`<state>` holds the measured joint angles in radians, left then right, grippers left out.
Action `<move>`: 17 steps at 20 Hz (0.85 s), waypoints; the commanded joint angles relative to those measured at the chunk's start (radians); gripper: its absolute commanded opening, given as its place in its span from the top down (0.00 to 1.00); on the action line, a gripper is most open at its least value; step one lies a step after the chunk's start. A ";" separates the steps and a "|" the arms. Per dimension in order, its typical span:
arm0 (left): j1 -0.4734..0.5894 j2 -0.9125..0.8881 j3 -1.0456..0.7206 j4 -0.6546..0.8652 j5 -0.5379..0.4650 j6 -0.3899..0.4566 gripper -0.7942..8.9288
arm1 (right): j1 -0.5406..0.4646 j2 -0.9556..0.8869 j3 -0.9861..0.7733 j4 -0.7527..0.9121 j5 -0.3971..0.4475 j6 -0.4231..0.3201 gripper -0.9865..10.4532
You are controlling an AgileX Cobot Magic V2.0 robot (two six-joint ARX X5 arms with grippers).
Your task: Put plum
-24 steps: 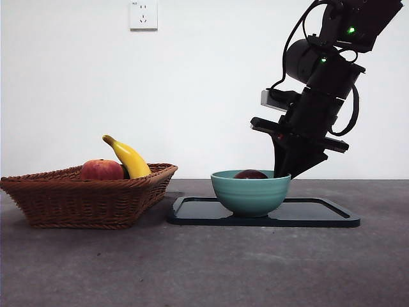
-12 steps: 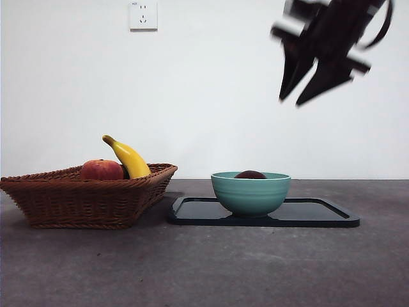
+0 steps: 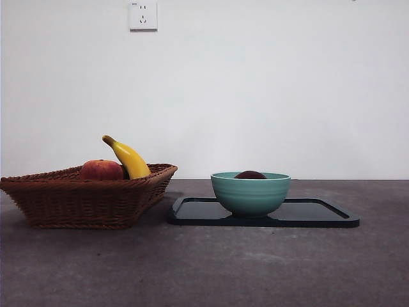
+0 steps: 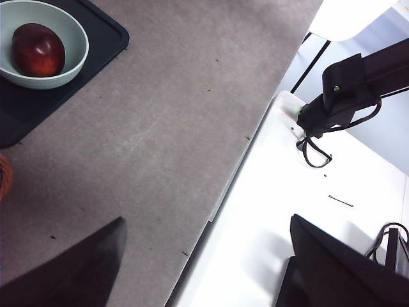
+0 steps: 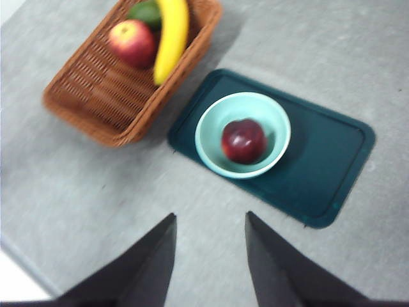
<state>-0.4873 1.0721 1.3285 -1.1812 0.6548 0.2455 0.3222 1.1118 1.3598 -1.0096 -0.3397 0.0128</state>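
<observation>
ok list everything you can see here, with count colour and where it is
plum: 1, dark maroon, inside the bowl
bowl: 1, pale teal, on the tray
tray: 1, dark teal, on the table beside the basket
basket: 1, brown wicker, on the table
red-orange fruit: 1, red with yellowish patches, in the basket
banana: 1, yellow, in the basket, leaning on its rim
green fruit: 1, green, in the basket beside the banana, partly cut off
wall socket: 1, white, on the wall
table: 1, grey
left gripper: 1, black, open, over the table's edge
right gripper: 1, black, open, high above the table
</observation>
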 commanded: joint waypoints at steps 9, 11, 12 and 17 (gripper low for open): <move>-0.005 0.006 0.023 0.008 0.005 0.001 0.51 | 0.087 -0.261 -0.345 0.051 -0.114 -0.007 0.76; -0.005 0.006 0.023 0.008 0.005 0.001 0.51 | 0.091 -0.303 -0.396 0.061 -0.114 0.006 0.76; -0.005 0.006 0.023 0.008 0.005 0.001 0.51 | 0.093 -0.320 -0.414 0.066 -0.114 0.006 0.76; -0.005 0.006 0.023 0.008 0.005 0.001 0.51 | 0.093 -0.344 -0.426 0.074 -0.118 0.006 0.76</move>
<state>-0.4873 1.0721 1.3285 -1.1812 0.6548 0.2455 0.4076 0.7609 0.9264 -0.9440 -0.4530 0.0078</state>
